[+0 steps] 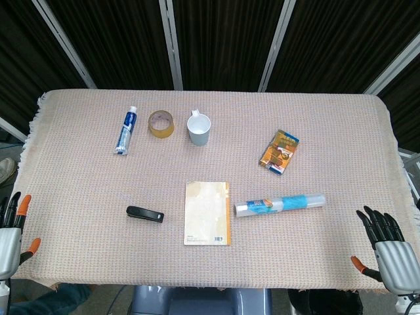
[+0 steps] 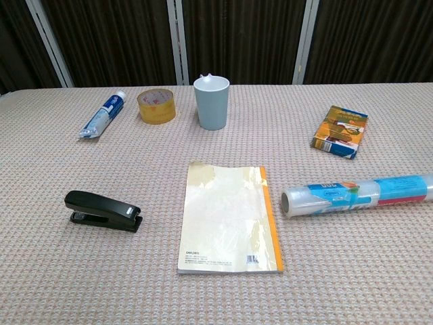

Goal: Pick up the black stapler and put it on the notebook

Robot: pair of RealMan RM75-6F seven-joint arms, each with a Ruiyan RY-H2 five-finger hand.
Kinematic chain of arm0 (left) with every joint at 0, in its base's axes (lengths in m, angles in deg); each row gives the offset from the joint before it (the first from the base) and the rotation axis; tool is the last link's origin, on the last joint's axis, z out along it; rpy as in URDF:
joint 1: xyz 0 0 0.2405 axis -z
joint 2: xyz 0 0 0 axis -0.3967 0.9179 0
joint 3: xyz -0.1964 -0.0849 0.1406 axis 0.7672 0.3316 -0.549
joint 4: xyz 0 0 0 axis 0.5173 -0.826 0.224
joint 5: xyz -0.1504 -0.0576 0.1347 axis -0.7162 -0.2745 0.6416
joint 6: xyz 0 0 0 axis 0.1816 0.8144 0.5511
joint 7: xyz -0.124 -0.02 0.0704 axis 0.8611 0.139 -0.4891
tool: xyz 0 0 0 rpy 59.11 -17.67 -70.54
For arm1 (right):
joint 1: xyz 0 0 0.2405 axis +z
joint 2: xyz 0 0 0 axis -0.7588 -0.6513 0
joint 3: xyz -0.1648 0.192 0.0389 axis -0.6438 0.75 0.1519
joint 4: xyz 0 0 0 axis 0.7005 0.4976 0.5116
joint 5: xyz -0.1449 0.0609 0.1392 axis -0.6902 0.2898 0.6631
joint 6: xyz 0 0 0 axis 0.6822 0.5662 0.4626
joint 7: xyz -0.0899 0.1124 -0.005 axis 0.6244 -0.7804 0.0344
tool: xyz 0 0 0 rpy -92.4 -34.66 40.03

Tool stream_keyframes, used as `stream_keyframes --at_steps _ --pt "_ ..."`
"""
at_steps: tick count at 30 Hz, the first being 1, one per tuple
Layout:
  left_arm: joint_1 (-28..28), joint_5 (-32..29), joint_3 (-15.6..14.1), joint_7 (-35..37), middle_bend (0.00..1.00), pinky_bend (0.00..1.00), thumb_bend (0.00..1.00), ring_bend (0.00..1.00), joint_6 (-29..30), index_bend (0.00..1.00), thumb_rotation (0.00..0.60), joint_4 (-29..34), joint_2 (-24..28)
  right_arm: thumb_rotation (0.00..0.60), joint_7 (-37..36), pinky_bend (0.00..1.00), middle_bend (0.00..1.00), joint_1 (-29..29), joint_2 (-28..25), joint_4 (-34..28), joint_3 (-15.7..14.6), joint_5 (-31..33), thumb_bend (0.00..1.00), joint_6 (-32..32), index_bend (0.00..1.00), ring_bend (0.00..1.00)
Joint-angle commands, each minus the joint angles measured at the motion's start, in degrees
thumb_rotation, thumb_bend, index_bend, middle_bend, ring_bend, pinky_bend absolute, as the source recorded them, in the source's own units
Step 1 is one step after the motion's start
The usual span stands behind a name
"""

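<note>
Near the front edge, left of centre: black stapler (image 1: pixel 145 214), lying flat on the bench (image 1: pixel 328 262), closed, long axis roughly parallel to that edge
Front centre: notebook (image 1: pixel 207 213), flat, cover up, orange spine strip on its right side; well apart from the stapler
Right of the notebook: roll of clear film (image 1: pixel 281 204) with blue label, lying on its side just beside the middle of the notebook's right edge
Rear left: toothpaste tube (image 1: pixel 126 130), tape roll (image 1: pixel 161 123), pale blue cup (image 1: pixel 199 128) standing upright
Rear right: small snack box (image 1: pixel 279 151), lying flat
Front left corner: left hand (image 1: pixel 12 235), fingers spread, holding nothing
Front right corner: right hand (image 1: pixel 387 251), fingers spread, holding nothing
</note>
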Motion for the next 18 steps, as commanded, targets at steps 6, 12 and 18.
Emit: stream_keyframes --at_steps 6,12,18 --pt "0.4 1.61 -1.45 2.31 0.01 0.13 0.22 0.01 -1.71 0.05 0.58 0.28 0.97 0.6 1.45 0.0 0.0 -0.09 0.67 -0.16 0.51 1.21 0.16 -0.09 0.0 0.0" --pt "4.3 6.23 -0.8 2.34 0.12 0.28 0.21 0.11 -5.11 0.13 0.581 -2.9 -2.57 0.6 2.07 0.0 0.0 -0.83 0.91 -0.3 0.57 1.05 0.16 1.33 0.0 0.0" --pt "10.62 1.52 2.83 -6.86 0.16 0.29 0.23 0.15 -14.46 0.17 0.582 -3.83 -10.05 0.6 1.52 0.0 0.0 -1.34 0.83 -0.19 0.09 -0.29 0.16 2.37 0.0 0.0"
